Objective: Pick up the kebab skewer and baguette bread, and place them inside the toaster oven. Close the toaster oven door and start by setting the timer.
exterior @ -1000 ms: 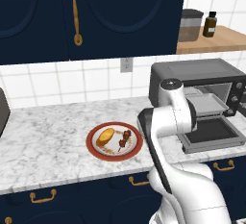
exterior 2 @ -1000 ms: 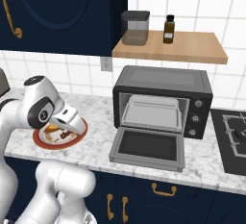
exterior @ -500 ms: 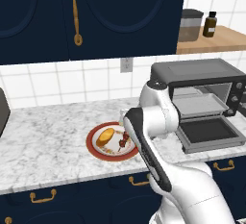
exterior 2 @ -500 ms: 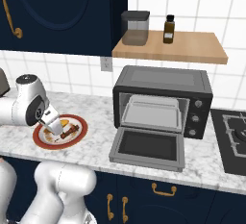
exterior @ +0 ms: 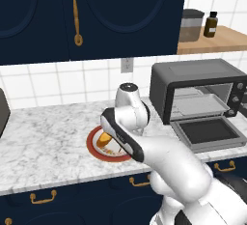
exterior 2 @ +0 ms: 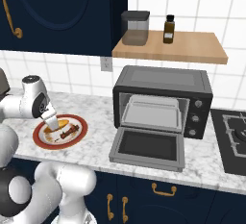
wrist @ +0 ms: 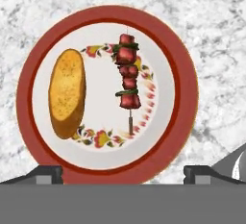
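The kebab skewer (wrist: 128,80) and baguette bread (wrist: 67,92) lie side by side, apart, on a red-rimmed plate (wrist: 185,93) near the bench's (exterior 2: 98,136) front edge. The gripper (wrist: 122,172) hangs above them, spread wide and empty.

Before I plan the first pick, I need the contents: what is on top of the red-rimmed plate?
On the plate lie the baguette bread and the kebab skewer, side by side and apart. The plate's floral pattern under each is covered.
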Robot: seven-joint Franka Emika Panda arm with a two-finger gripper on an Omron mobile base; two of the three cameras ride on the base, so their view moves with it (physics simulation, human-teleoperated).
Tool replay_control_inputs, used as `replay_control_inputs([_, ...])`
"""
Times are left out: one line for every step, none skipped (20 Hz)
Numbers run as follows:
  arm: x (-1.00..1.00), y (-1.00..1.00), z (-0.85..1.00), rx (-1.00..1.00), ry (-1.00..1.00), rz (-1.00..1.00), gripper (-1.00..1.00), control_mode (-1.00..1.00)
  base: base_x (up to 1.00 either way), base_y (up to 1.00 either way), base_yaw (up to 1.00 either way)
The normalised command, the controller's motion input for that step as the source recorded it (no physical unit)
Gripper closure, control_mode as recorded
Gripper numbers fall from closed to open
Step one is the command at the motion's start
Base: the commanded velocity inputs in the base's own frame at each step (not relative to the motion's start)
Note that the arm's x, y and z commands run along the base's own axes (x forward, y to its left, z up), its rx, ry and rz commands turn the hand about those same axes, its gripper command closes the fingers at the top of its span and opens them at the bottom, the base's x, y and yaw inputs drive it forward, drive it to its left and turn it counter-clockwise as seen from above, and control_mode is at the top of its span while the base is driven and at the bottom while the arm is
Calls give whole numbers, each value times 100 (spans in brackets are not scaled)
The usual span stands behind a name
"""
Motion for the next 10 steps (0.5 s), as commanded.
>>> replay_control_inputs([76, 36, -45, 0, 9, -8, -100, -100, 0, 0, 0])
replay_control_inputs([78, 37, -38, 0, 10, -6, -100, -100, 0, 0, 0])
replay_control_inputs([63, 31, -34, 0, 6, -3, -100, -100, 0, 0, 0])
replay_control_inputs([53, 15, -40, 1, 6, 0, -100, -100, 0, 0, 0])
replay_control_inputs([42, 0, -39, 5, 6, 0, -100, -100, 0, 0, 0])
replay_control_inputs([41, 0, -40, 6, 7, 0, -100, -100, 0, 0, 0])
replay_control_inputs([38, 3, -43, 6, 4, 0, -100, -100, 0, 0, 0])
replay_control_inputs([33, 6, -41, 5, 1, 0, -100, -100, 0, 0, 0])
replay_control_inputs([27, 8, -36, 5, 0, 0, -100, -100, 0, 0, 0])
replay_control_inputs([24, 9, -36, 5, 0, 0, -100, -100, 0, 0, 0])
